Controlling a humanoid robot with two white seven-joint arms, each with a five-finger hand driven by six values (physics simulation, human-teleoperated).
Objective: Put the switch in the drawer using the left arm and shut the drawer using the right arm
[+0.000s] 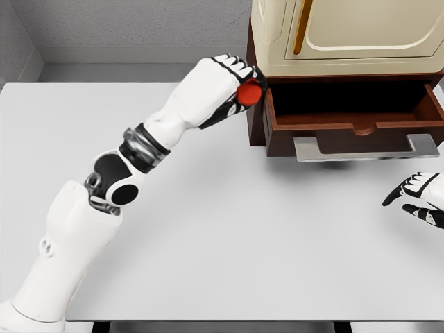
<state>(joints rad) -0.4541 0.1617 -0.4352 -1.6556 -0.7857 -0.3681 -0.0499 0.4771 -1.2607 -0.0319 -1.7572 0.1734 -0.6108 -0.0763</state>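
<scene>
Holding one red switch, left hand seemingly beside one open drawer.

Red switch: mostly covered by the left hand; shape unclear, only a rounded red face shows. Right hand: cut by the right edge, wrist and arm out of frame. Cabinet: top and right side cropped. Drawer: interior in deep shadow, floor unreadable; right end at the frame edge.

Bright even sim light, soft shadow under drawer, slight blur.
</scene>
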